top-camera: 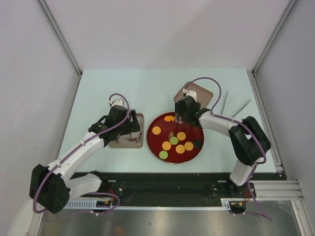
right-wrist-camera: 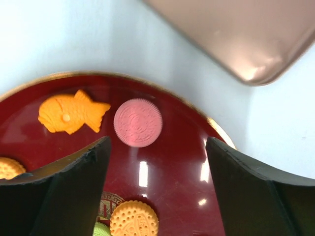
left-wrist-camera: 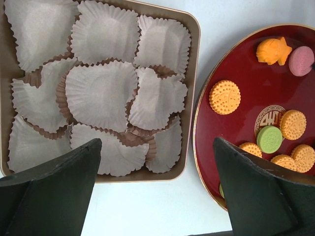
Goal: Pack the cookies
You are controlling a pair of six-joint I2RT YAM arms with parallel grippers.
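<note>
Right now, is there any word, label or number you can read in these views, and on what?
No legible text anywhere.
Gold emblem in the middle of the red plate: partly covered, unreadable.
Pink cookie: embossed pattern, too blurred to read.

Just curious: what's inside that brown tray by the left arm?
The tray holds overlapping white paper cups, all empty as far as visible; they hide most of its floor.
</note>
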